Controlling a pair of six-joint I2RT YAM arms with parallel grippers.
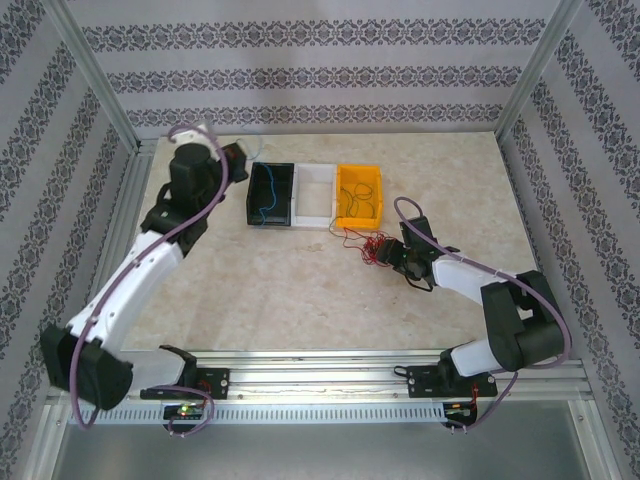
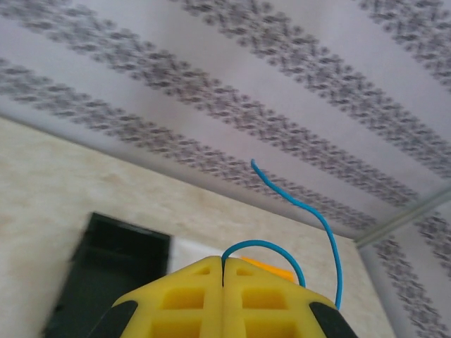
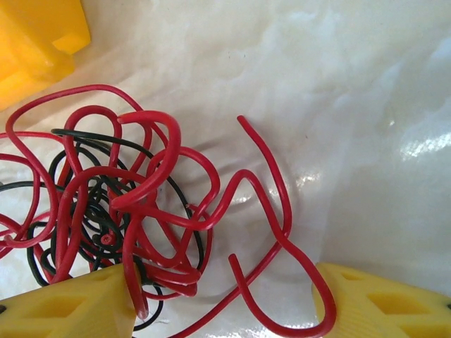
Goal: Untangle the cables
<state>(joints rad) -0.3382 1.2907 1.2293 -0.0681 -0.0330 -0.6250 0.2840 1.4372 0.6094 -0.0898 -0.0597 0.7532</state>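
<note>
My left gripper (image 2: 223, 280) is near the black box (image 1: 255, 205). Its two yellow fingers (image 2: 176, 303) are pressed tight together. A blue wire (image 2: 325, 227) comes out of the crack between them, so I am pinching it. The wire curls up and bends in the air in front of the striped wall (image 2: 296, 84). Next to the black box is the white box (image 1: 313, 168), and then the yellow box (image 1: 345, 195). All three sit side by side in a row. Some thin dark wires lie inside the yellow one.

My right gripper (image 3: 222, 306) is down low at the table (image 3: 366, 105), just in front of the yellow box. Its fingers (image 3: 70, 310) are partly open and hold nothing. Between them and just ahead sits the messy ball of cables (image 3: 134, 204). Red ones and black ones are wound around each other. One red loop touches my finger on the right side of the wrist view. Another red strand crosses the tip of the other finger.
</note>
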